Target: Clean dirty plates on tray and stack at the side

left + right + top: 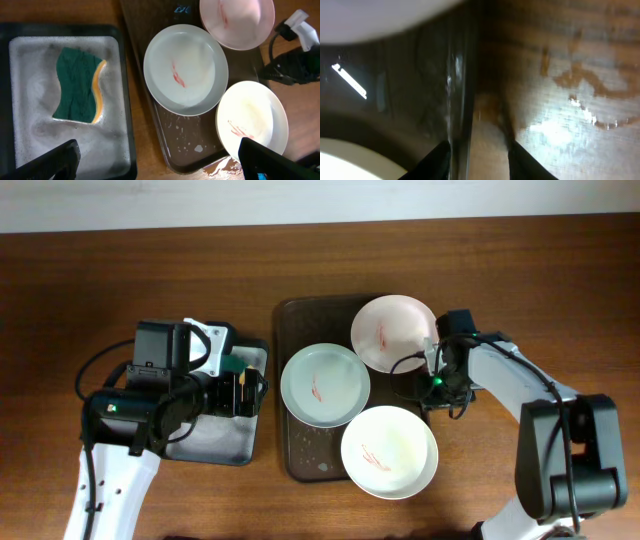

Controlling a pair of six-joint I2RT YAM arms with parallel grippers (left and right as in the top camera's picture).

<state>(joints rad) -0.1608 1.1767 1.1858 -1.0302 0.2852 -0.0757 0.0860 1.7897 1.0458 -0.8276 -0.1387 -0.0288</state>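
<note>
Three plates, smeared and unstacked: green plate (324, 384), pink plate (393, 332), white plate (388, 451), all on one brown tray (291, 442). Right claw (477, 159) straddles the tray rim; can't tell if it pinches. Left claw (157, 159) is wide open and empty over one black tray (125, 100). One sponge (79, 85). Best: centre over the sponge, descend straight, pinch across its width.

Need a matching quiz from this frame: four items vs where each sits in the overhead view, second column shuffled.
1. pale green plate
2. pinkish-white plate
3. white plate
4. sponge

A. in the small black tray
B. top end of the brown tray
C. bottom end of the brown tray
D. left-middle of the brown tray

Pairs: 1-D, 2-B, 3-C, 4-A
</note>
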